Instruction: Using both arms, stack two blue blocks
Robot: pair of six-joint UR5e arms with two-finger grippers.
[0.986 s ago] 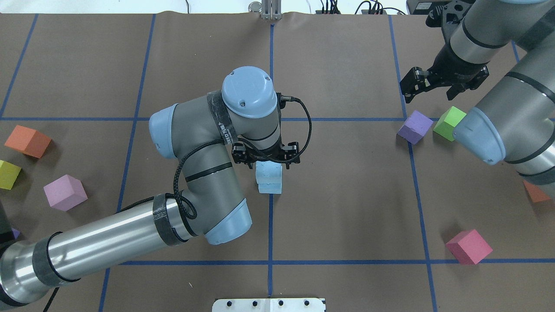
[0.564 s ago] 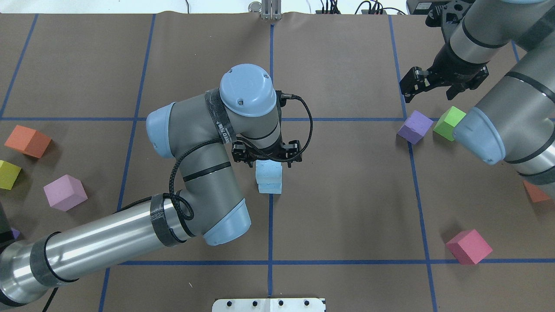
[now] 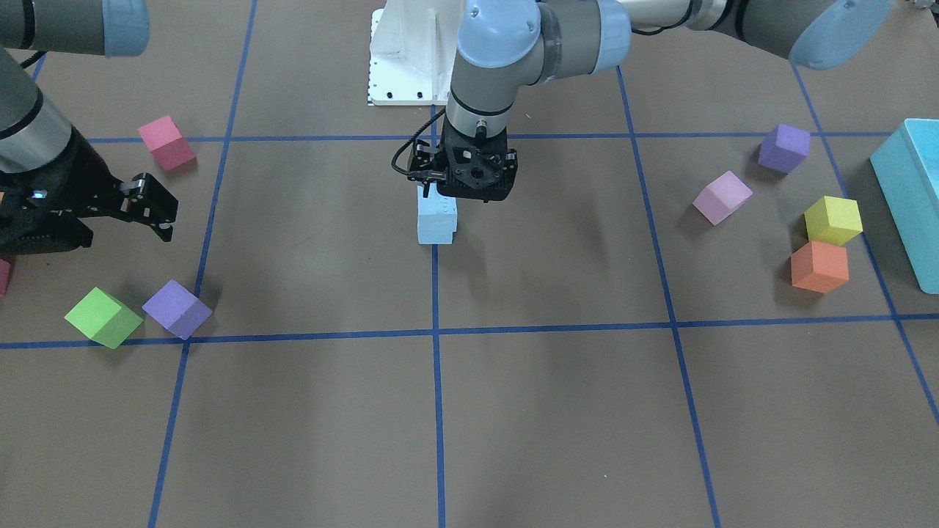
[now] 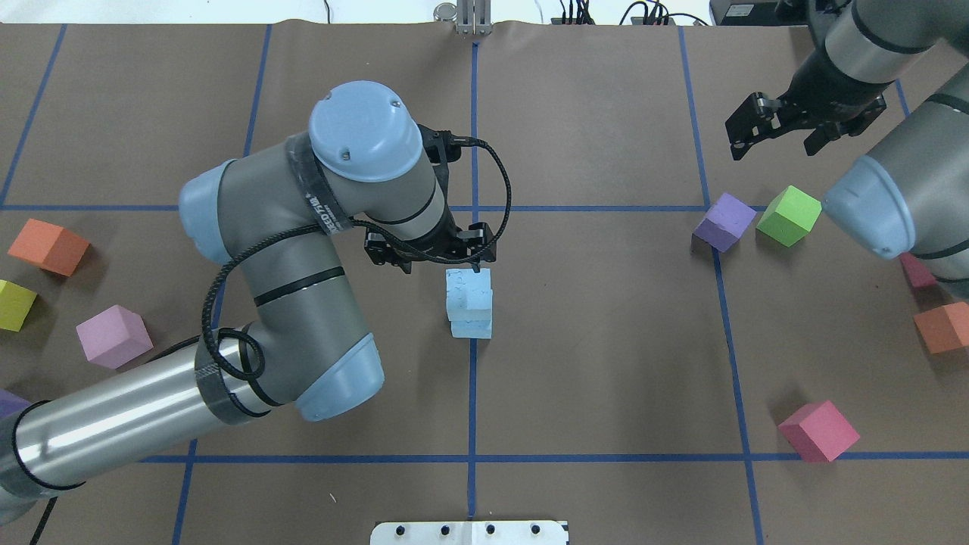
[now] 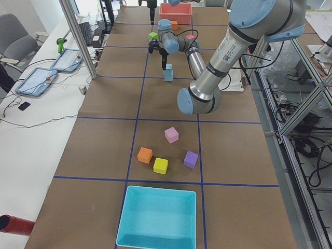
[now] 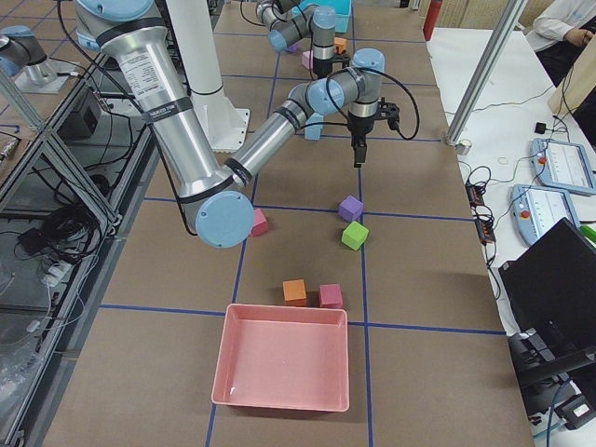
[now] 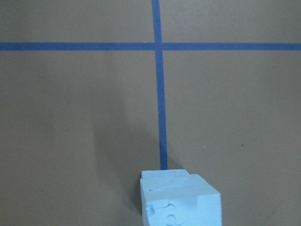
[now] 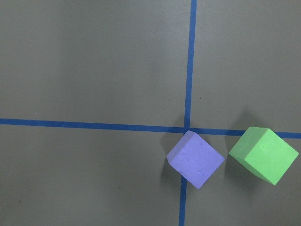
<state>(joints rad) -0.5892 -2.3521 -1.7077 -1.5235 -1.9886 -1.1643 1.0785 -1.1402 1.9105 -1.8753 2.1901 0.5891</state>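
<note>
The two blue blocks stand stacked at the table's centre on a blue tape line, the pitted upper block slightly offset on the lower one. The stack also shows in the front view and at the bottom of the left wrist view. My left gripper is open and empty, raised above and just behind the stack, touching nothing. My right gripper is open and empty at the far right, above a purple cube and a green cube.
Loose cubes lie on the robot's right: pink, orange. On its left lie orange, yellow and lilac cubes. A teal bin stands at the left end, a pink tray at the right end.
My left gripper, open above the upper blue block, has risen and drawn back to the view's left, leaving the stack standing. The right arm has pulled back slightly towards the far right.
</note>
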